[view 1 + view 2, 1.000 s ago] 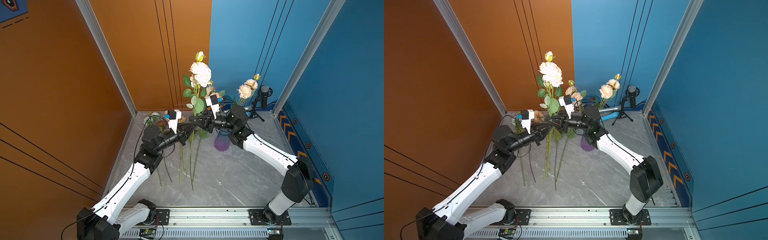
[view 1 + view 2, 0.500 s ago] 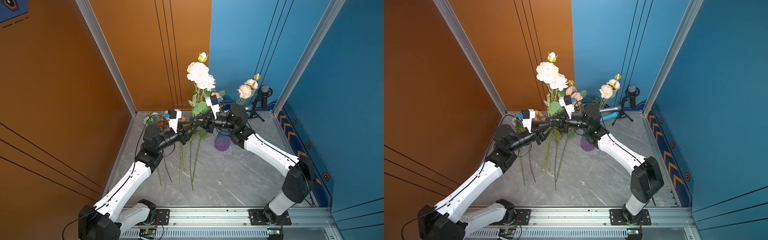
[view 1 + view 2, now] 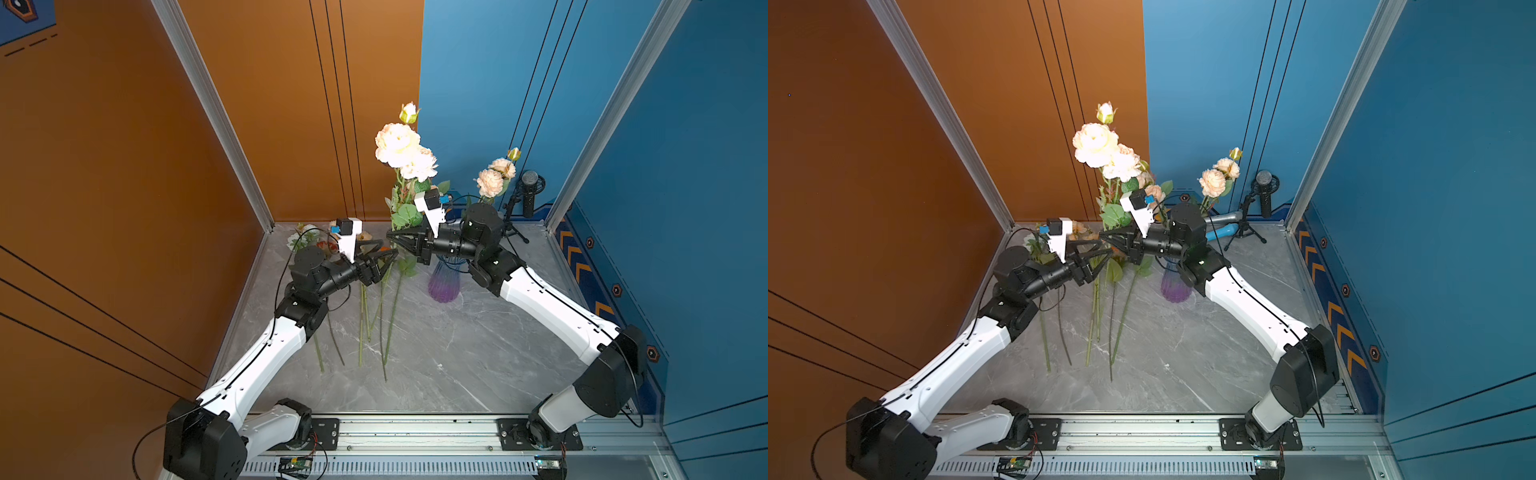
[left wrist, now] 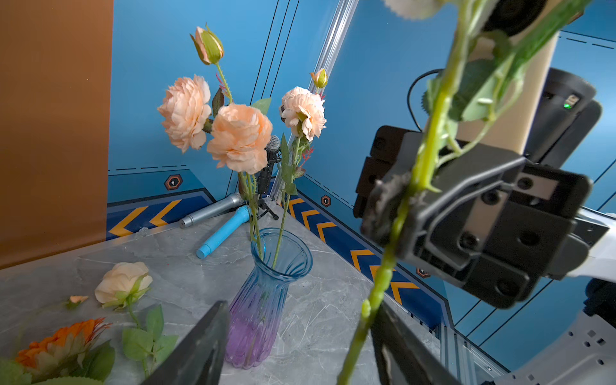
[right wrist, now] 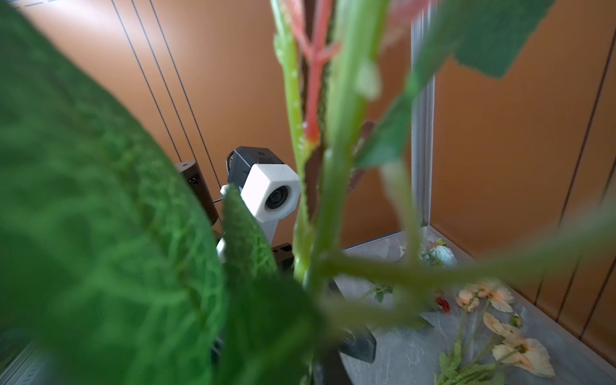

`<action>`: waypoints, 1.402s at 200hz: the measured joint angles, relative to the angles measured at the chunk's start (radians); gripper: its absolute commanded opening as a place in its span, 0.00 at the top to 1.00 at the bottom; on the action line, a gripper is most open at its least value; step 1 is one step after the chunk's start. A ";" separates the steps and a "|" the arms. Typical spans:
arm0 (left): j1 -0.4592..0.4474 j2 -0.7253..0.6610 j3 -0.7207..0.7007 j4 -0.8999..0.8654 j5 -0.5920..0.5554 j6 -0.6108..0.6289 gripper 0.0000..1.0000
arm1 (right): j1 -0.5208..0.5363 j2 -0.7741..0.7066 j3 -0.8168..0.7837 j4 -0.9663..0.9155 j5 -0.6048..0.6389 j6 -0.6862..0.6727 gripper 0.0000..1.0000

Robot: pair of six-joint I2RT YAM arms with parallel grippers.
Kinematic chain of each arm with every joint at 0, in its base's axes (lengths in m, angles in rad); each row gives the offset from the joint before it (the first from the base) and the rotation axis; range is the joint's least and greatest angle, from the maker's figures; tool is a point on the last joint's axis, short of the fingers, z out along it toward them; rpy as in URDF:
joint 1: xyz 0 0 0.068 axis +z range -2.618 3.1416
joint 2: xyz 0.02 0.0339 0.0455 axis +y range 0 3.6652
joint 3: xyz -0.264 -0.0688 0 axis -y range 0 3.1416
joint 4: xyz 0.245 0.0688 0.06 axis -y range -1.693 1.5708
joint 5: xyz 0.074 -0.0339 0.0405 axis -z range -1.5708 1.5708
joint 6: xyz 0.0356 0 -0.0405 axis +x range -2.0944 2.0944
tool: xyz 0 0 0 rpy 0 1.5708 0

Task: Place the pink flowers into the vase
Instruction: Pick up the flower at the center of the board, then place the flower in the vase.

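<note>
Nearest, along the lower edge in both top views, the metal rail [image 3: 415, 432] runs across the frame. Just above it the grey marble table [image 3: 457, 365] is bare over its lower and right parts, so there is open room. In the middle of the frame several loose green stems [image 3: 365, 324] lie flat, and their upper ends run under the two grippers. At the lower left of the left wrist view, an orange daisy-like flower [image 4: 60, 343] and a cream rose [image 4: 123, 283] also lie on the table. The left gripper [image 3: 384, 253] is released, its fingers [image 4: 200, 346] spread wide. The held pink flower stem [image 4: 382, 278] passes between them, close to one finger; if it touches I cannot tell. The right gripper [image 3: 392, 236] is clenched on this stem and holds it upright, with its blooms [image 3: 399, 147] high in the upper centre. Just right of centre stands the vase [image 3: 444, 282], blue at the rim and purple at the base, and two pink flower stems [image 4: 240, 136] stand in it. In the far corner lie a grey microphone [image 4: 210, 210] and a blue microphone [image 4: 223, 236], near a black microphone on a tripod [image 3: 530, 189]. Orange chevron marks [image 4: 160, 213] run along the foot of the blue wall [image 3: 540, 83].
</note>
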 measured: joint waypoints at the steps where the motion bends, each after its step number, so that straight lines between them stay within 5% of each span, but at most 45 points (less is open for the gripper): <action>1: 0.000 0.000 0.000 0.000 0.000 0.000 0.29 | 0.000 -0.001 0.000 -0.002 0.002 -0.003 0.97; 58: 0.026 0.053 0.000 -0.084 -0.039 0.020 0.27 | -0.011 -0.119 0.038 -0.213 0.201 -0.190 0.97; 116: 0.026 0.049 -0.021 -0.301 -0.238 0.151 0.23 | -0.105 -0.278 0.049 -0.300 0.356 -0.272 0.97; 182: 0.026 0.034 -0.059 -0.381 -0.347 0.197 0.22 | -0.225 -0.312 0.134 -0.381 0.386 -0.302 0.97; 280: 0.024 0.034 -0.059 -0.383 -0.362 0.197 0.22 | -0.327 -0.360 0.198 -0.417 0.392 -0.305 0.97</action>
